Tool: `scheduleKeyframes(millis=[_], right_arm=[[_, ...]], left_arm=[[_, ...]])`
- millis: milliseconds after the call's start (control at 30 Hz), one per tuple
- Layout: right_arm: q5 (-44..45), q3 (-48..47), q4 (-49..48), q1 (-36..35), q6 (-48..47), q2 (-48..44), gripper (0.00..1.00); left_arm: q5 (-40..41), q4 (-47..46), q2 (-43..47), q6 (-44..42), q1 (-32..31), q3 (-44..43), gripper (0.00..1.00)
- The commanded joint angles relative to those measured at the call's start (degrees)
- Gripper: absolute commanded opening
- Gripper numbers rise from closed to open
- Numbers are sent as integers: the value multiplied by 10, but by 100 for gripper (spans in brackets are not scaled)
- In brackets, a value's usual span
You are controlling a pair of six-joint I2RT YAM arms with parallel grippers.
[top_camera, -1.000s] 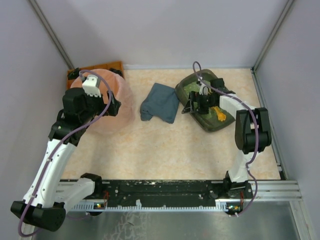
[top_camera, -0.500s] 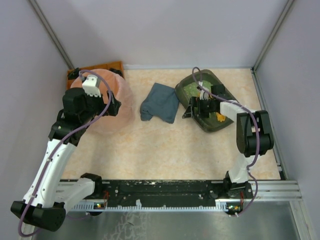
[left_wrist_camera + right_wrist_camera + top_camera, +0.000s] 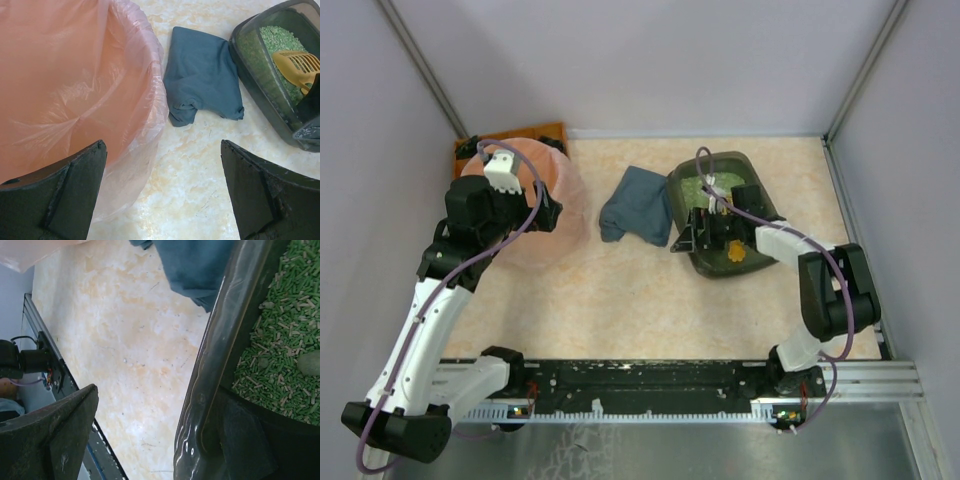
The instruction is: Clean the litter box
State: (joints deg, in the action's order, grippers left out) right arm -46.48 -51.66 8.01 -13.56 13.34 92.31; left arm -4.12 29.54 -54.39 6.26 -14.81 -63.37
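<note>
The litter box (image 3: 752, 190), a dark grey-green tray of green granules (image 3: 698, 186), sits right of centre with a yellow scoop (image 3: 735, 252) lying in it. My right gripper (image 3: 693, 232) is open and straddles the box's left near rim. In the right wrist view its gripper (image 3: 160, 405) has one finger inside against the wall (image 3: 220, 345) and the other out over the floor. A grey-green lump (image 3: 310, 362) lies on the granules (image 3: 280, 350). My left gripper (image 3: 538, 212) is open and empty over the pink bucket's right edge; its gripper (image 3: 162, 195) shows in the left wrist view.
A pink bucket (image 3: 560, 228) lined with thin plastic (image 3: 65, 75) stands at the left. An orange-brown tray (image 3: 520, 134) is behind it. A folded blue cloth (image 3: 640, 205) lies between bucket and box, touching the box's rim (image 3: 200, 75). Walls enclose the table.
The litter box has slid left and toward the near edge and turned a little, with my right gripper on its rim. The left arm has not moved.
</note>
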Motion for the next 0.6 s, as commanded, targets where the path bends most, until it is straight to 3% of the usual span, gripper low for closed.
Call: scheduleKeyframes(millis=[0,567], right_arm=[[-57,24,-17,-61,60,-40,92],[-19,74,-146,-192,158,-9,92]], left_arm=[[-9,-9,-2,10,-1,-4,100],[-11,-6,-2,9,-1,-4,100]])
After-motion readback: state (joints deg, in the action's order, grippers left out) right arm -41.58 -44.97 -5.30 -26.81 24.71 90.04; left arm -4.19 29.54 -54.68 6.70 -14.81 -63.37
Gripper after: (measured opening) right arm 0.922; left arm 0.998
